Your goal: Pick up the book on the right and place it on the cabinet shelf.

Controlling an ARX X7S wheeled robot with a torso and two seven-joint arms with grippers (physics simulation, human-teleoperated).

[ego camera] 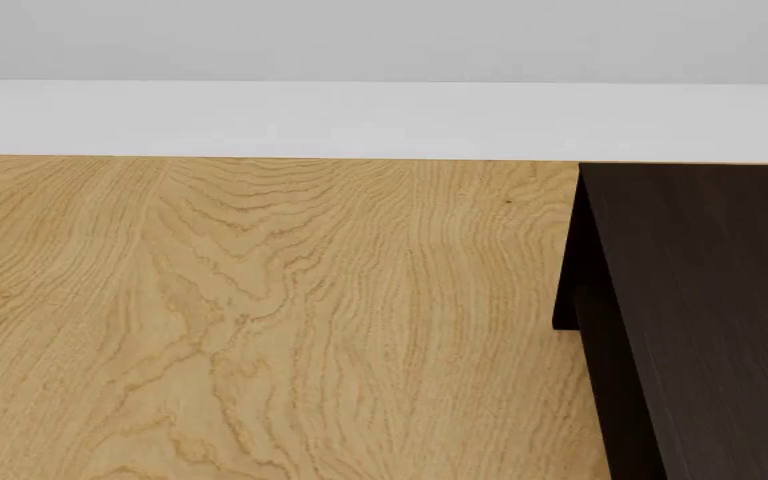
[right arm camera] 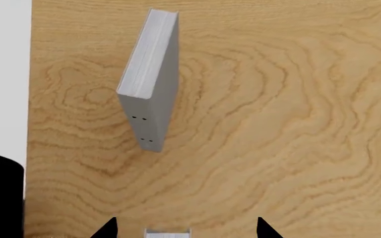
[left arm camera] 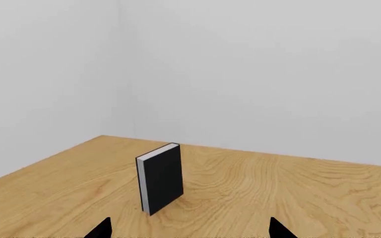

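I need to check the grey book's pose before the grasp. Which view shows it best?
The right wrist view: the grey book stands upright on the table, seen from above. The head and left wrist views don't show it.

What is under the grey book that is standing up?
Only the wooden table. The grey book stands upright on it. Its bottom edge hides the spot it rests on, so nothing else can be seen there.

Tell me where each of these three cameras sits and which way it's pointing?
Head: high up, looking down on the wooden table and dark cabinet; no arms show.
Left wrist: low, facing a standing black book and room corner; left pincer tips show.
Right wrist: looking down on a grey book; right pincer tips show.
Shared: all show the table.
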